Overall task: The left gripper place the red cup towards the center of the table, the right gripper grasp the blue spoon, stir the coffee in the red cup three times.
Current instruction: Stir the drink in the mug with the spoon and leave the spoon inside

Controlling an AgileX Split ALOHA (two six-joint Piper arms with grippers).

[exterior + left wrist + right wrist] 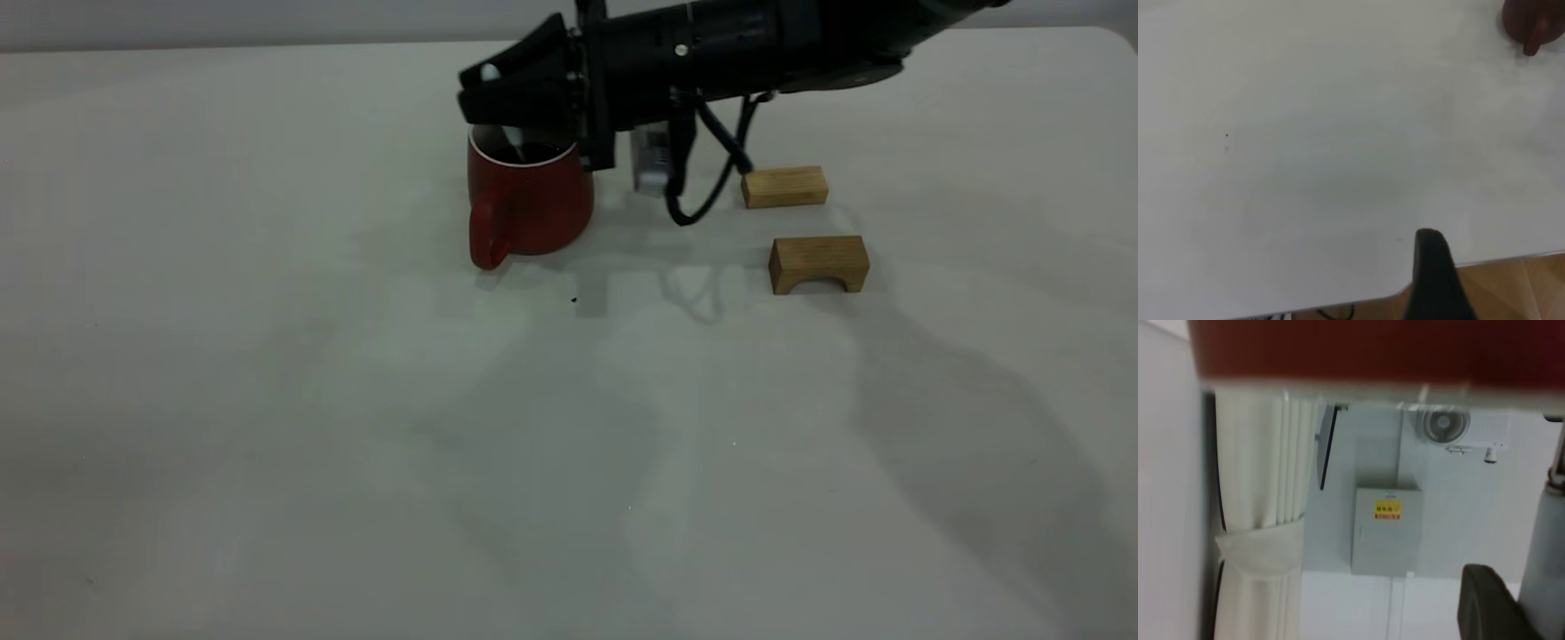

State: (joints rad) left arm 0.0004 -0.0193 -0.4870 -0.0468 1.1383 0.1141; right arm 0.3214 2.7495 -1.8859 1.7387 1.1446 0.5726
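Observation:
The red cup [532, 200] stands upright on the table [356, 400] toward the back centre, its handle [487, 233] facing the front. Dark coffee [536, 153] shows inside the white rim. My right gripper [471, 96] reaches in from the right, just above the rim, shut on the blue spoon [490, 73]. The spoon's grey neck [514, 140] dips into the coffee. The right wrist view shows the cup [1371, 350] as a red band. Only one black finger [1431, 267] of the left gripper shows, far from the cup [1531, 23], near the table's rounded corner.
Two tan wooden blocks lie right of the cup: a plain one [784, 187] and an arched one [818, 264] nearer the front. A black cable [707, 191] loops down under the right arm. A tiny dark speck [573, 300] marks the table.

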